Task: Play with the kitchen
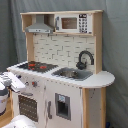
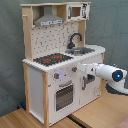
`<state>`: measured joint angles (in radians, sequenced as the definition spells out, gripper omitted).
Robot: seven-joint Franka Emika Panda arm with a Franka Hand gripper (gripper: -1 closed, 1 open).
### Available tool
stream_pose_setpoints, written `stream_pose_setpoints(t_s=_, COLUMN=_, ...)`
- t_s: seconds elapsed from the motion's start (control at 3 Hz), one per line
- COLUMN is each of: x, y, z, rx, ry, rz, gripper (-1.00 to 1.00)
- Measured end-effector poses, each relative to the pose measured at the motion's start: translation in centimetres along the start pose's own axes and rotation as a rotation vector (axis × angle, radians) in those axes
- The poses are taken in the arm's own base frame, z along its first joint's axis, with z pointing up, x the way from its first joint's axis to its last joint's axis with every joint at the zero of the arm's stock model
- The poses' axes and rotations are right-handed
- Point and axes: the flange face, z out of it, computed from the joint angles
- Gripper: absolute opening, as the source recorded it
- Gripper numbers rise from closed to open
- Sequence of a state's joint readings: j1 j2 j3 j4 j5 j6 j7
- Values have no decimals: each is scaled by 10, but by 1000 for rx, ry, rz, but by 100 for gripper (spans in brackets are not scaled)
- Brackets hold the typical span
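Wooden table [image 2: 100,112] boards lie nearest in the second exterior view, and the kitchen [image 2: 57,60] stands on them against a grey curtain [image 2: 12,50]. High above the table, the white arm reaches to the cabinet front, with the gripper [image 2: 88,75] close beside the oven door [image 2: 64,96] and the knobs [image 2: 74,69]. I cannot tell how far it is open, but it holds nothing. I judge it is approaching a knob or door; next it needs exact alignment. Farther back are the stovetop [image 2: 52,59], sink [image 2: 85,50] and faucet [image 2: 75,39].

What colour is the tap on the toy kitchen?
The tap is black. It shows best in the first exterior view, curving over the grey sink.
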<state>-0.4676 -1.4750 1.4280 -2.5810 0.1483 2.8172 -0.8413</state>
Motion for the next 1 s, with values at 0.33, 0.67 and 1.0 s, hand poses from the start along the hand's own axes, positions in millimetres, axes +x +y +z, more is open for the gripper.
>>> stream_pose_setpoints(t_s=0.33, x=-9, y=48, z=-21, rx=-60, ry=31, rz=76, gripper=100)
stream_pose_setpoints(t_s=0.67, x=-30, y=88, z=-38, rx=-99, ry=23, rz=138, gripper=100)
stream_pose_setpoints(t_s=1.0, x=-54, y=113, z=-46, rx=-94, ry=-13, rz=224, gripper=100)
